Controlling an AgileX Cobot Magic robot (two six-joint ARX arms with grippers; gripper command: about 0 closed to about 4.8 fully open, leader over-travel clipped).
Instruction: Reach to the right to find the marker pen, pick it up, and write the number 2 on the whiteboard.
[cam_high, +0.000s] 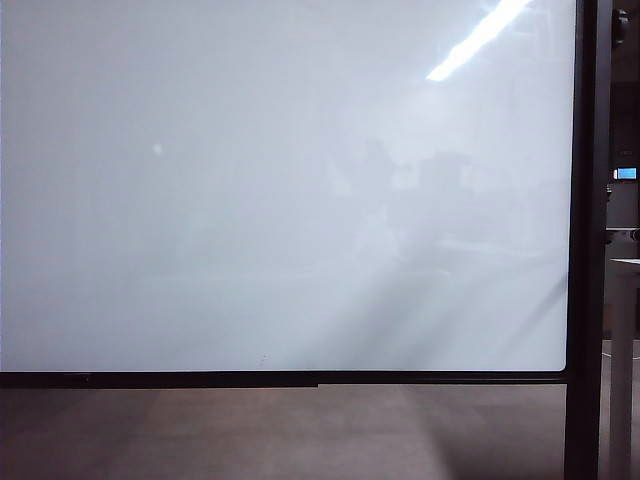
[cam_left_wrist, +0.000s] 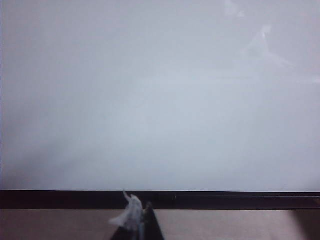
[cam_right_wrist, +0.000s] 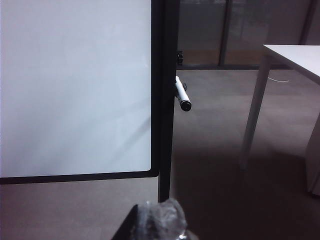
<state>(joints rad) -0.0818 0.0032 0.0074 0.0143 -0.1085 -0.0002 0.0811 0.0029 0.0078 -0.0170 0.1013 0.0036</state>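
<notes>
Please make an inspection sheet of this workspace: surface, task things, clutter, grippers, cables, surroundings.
Surface: whiteboard glossy and blank, no number 2 written yet.
Task things: marker pen hangs tilted beside the board's black post, untouched.
Clutter: nothing seen.
Grippers: left gripper low in front of the board's bottom frame, state not clear; right gripper shut, empty, below and apart from the pen.
Cables: thin pale cable on the floor under the white table.
Surroundings: grey floor, dark room.
</notes>
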